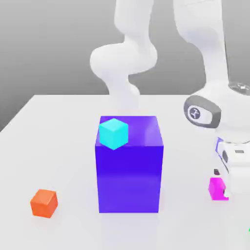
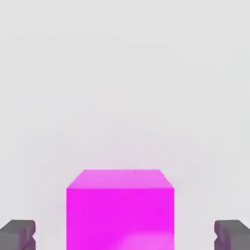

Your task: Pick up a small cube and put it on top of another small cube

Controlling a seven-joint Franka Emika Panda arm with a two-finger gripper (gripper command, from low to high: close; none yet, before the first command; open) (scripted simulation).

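- The end effector (image 2: 125, 237) is down at the magenta-pink small cube (image 1: 218, 188), its fingers (image 2: 18, 234) spread wide on either side with gaps to the cube: released.
- That cube sits on the white tabletop (image 1: 58, 141), well off to the exterior view's right of the big blue-purple block (image 1: 129, 171).
- A cyan small cube (image 1: 114, 133) rests on top of the block.
- An orange small cube (image 1: 44, 202) lies to the block's other side, near its base.

A small cyan cube (image 1: 114, 133) sat atop the big blue-purple block (image 1: 129, 171). The small magenta-pink cube (image 1: 217, 188) rested on the white bench (image 1: 58, 146) beneath the white gripper (image 1: 222, 184); a small orange cube (image 1: 44, 202) lay well apart.
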